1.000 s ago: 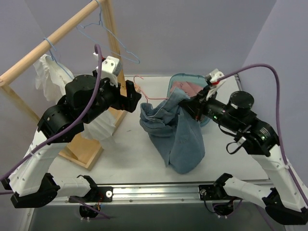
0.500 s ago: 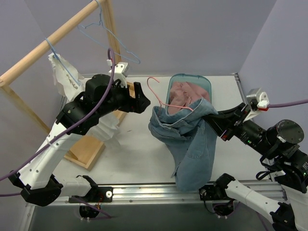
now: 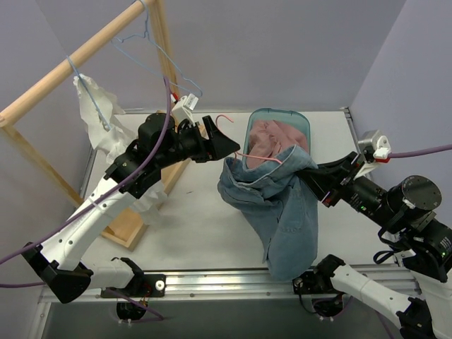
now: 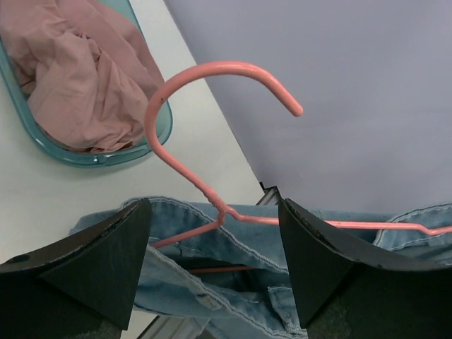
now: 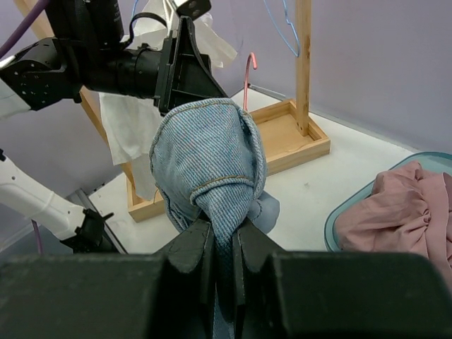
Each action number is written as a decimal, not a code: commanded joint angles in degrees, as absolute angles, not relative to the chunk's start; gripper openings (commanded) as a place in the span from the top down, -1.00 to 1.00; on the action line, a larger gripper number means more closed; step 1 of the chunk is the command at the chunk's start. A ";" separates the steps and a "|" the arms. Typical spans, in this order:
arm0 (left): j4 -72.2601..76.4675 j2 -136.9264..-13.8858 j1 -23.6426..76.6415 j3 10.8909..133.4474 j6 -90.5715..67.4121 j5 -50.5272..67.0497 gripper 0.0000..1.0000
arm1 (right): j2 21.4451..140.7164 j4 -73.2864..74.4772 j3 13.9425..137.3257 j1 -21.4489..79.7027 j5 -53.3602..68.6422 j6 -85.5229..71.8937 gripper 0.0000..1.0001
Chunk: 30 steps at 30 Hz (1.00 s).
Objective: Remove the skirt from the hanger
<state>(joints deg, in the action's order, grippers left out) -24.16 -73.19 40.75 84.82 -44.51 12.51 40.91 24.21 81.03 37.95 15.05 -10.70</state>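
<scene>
A blue denim skirt point(image 3: 279, 205) hangs in mid-air over the table on a pink wire hanger point(image 3: 240, 145). My right gripper point(image 3: 314, 180) is shut on a bunched fold of the skirt point(image 5: 212, 155), the cloth pinched between its fingers point(image 5: 224, 236). My left gripper point(image 3: 227, 145) is at the hanger's hook, open. In the left wrist view the hanger's neck point(image 4: 219, 208) lies between the spread fingers, apart from both, with the gripper point(image 4: 212, 212) around it. The hook point(image 4: 212, 78) curves up beyond the fingertips. The hanger's lower bar sits inside the skirt's waistband point(image 4: 233, 289).
A teal basket point(image 3: 279, 111) with pink cloth stands behind the skirt. At the left is a wooden rack point(image 3: 78, 53) with a blue wire hanger point(image 3: 159, 56), a white garment point(image 3: 95, 116) and a wooden base point(image 3: 131, 226).
My left gripper has reached rightward to the pink hanger's hook, its jaws narrowing a little. The right gripper pulled the skirt right and now holds nearly still.
</scene>
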 commanded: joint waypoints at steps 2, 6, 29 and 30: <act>-12.75 -71.37 40.43 82.10 -50.09 13.80 -0.59 | 39.64 14.68 81.48 37.44 16.17 -11.95 1.00; -10.29 -71.89 40.43 82.18 -52.20 14.32 -0.42 | 39.55 14.50 80.51 37.09 16.35 -12.04 1.00; -14.84 -73.48 39.99 88.76 -41.34 13.90 0.95 | 43.85 25.81 79.36 36.83 9.06 -16.43 0.05; -17.64 -72.26 39.90 89.03 -39.74 12.84 0.95 | 44.38 27.23 79.54 36.83 8.10 -16.52 -0.11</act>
<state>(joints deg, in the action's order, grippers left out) -13.61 -76.34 39.35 84.03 -49.10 13.76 41.19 24.86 77.67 37.15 12.78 -15.18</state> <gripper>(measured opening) 0.055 0.451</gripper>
